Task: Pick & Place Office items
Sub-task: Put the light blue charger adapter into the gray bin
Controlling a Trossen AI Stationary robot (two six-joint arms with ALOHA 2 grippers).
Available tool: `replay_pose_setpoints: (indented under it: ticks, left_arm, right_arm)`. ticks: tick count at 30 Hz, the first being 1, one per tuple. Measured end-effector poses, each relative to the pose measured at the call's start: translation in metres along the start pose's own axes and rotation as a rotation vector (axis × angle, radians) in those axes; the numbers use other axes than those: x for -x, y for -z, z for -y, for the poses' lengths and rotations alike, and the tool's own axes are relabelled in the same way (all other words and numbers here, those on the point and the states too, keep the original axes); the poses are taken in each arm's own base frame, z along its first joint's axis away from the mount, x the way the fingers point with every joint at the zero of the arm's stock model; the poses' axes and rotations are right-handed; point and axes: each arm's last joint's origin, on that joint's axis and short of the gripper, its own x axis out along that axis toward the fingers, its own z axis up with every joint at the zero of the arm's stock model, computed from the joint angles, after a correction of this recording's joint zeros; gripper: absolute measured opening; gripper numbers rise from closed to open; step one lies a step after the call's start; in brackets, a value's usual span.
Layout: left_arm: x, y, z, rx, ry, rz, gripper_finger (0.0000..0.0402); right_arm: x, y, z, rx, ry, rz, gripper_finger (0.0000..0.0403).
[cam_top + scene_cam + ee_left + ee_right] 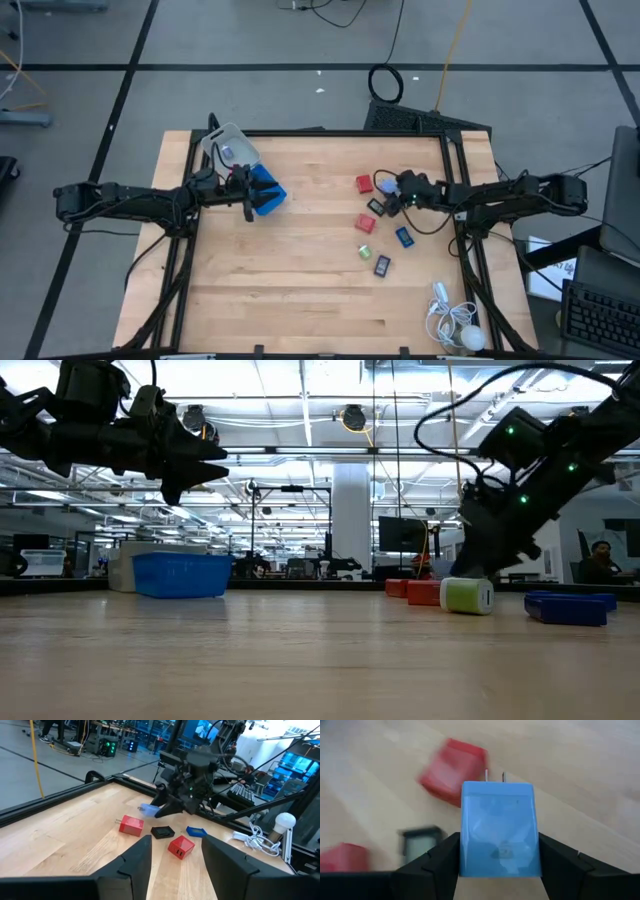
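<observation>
pale blue charger [499, 830] | clamped between right gripper [499, 857] fingers | red charger [451, 770] just beyond | left gripper [172, 865] open, empty

Open-plan robotics lab: concrete floor [250, 95], rows of ceiling lights [300, 405], monitors [400, 535].

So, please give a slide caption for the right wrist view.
Right gripper holds a pale blue plug above red blocks on the table.
</observation>
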Motion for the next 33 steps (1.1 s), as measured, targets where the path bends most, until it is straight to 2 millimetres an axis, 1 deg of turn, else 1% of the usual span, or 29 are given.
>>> replay_pose_setpoints:
  ticks: [3, 8, 14, 18, 24, 29, 33]
  left_arm:
    - [0.0, 0.0, 0.0, 0.0, 0.0, 0.0, 0.0165]
    - [0.0, 0.0, 0.0, 0.003, 0.0, 0.0, 0.0162]
    - [0.0, 0.0, 0.0, 0.006, 0.0, 0.0, 0.0177]
    - [0.0, 0.0, 0.0, 0.016, -0.001, 0.0, 0.0188]
    - [-0.003, 0.005, 0.0, 0.128, -0.001, -0.028, 0.0207]
    - [-0.01, 0.016, 0.003, 0.295, -0.004, -0.078, 0.0228]
    - [-0.022, 0.02, 0.003, 0.336, -0.055, -0.108, 0.0249]
  right_arm:
    - [0.001, -0.005, -0.007, -0.001, -0.105, 0.04, 0.0214]
    - [0.008, -0.014, -0.028, 0.058, -0.299, 0.158, 0.0216]
    - [0.025, -0.024, -0.054, 0.102, -0.53, 0.333, 0.0215]
    - [0.035, -0.025, -0.066, 0.141, -0.663, 0.397, 0.0216]
    - [0.043, -0.023, -0.077, 0.235, -0.697, 0.463, 0.0215]
    - [0.047, -0.028, -0.09, 0.304, -0.631, 0.476, 0.0214]
    - [0.047, -0.031, -0.105, 0.389, -0.564, 0.452, 0.0214]
